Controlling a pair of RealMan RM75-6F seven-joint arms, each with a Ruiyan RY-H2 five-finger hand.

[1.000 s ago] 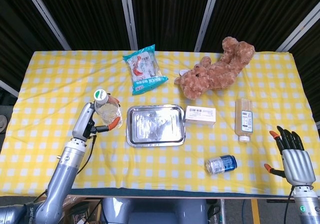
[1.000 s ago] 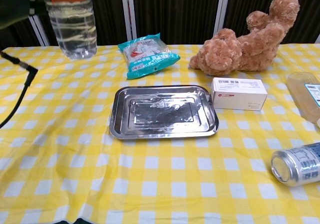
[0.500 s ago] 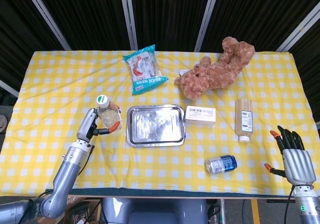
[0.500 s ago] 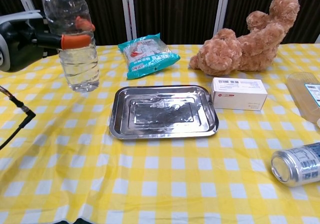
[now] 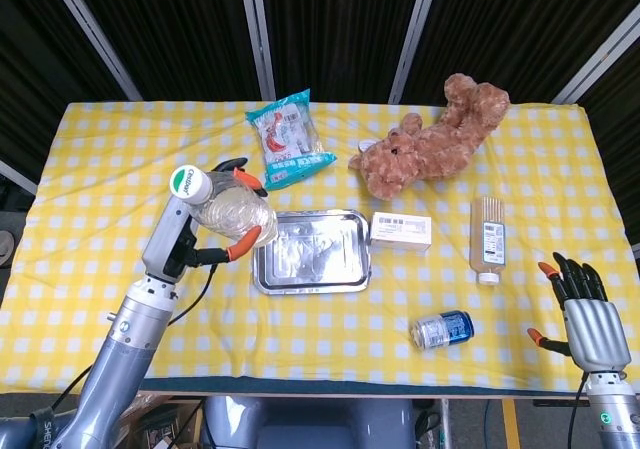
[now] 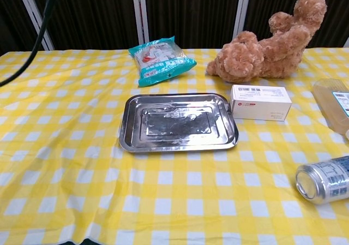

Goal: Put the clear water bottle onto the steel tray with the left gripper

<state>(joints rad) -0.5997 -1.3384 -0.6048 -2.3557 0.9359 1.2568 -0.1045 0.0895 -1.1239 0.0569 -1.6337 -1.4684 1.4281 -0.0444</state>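
Observation:
In the head view my left hand (image 5: 215,224) grips the clear water bottle (image 5: 222,206), which is raised and tilted, its white-and-green cap (image 5: 188,182) toward the left. Its lower end reaches toward the left rim of the steel tray (image 5: 311,251). The tray lies flat on the yellow checked cloth with nothing in it, and shows in the chest view as the steel tray (image 6: 178,123). The chest view shows neither the bottle nor my left hand. My right hand (image 5: 582,313) hangs at the table's near right corner, fingers apart, holding nothing.
A teal snack bag (image 5: 288,139) and a brown teddy bear (image 5: 432,137) lie behind the tray. A white box (image 5: 401,232) sits right beside the tray's right rim. A lying drink bottle (image 5: 488,238) and a blue can (image 5: 442,329) are further right.
My left hand has lifted the bottle higher and carried it right toward the tray, tipping it; it has left the chest view. The right hand has stayed put.

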